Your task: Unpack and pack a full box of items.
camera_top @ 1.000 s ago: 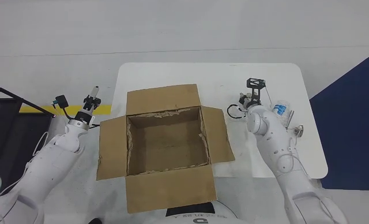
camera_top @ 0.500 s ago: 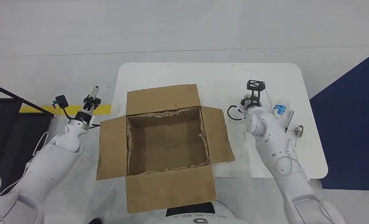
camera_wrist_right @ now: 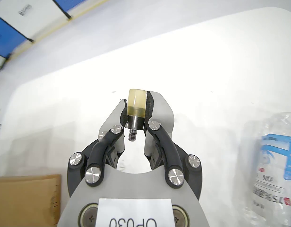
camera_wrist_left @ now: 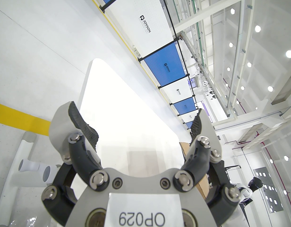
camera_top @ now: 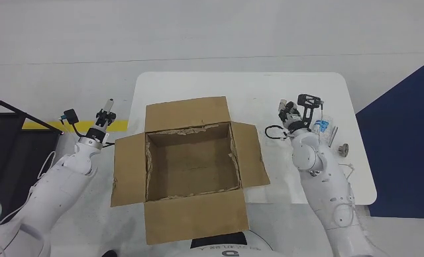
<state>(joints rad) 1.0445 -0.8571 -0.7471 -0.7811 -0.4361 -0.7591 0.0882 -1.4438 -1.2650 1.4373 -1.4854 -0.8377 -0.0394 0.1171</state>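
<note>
Box point(camera_top: 192, 167) stands open and empty on the surface point(camera_top: 199, 85) in top view, lying to the left of the right pincer point(camera_top: 309, 102), the nearer one. Left wrist view: left pincer point(camera_wrist_left: 136, 114) spread, empty. Right wrist view: right pincer clamps a threaded bumper point(camera_wrist_right: 135, 106), stud toward wrist

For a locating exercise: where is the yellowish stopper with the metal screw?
In the right wrist view, the stopper sits clamped in the right tool above the white table, between box and clear bottle.
</note>
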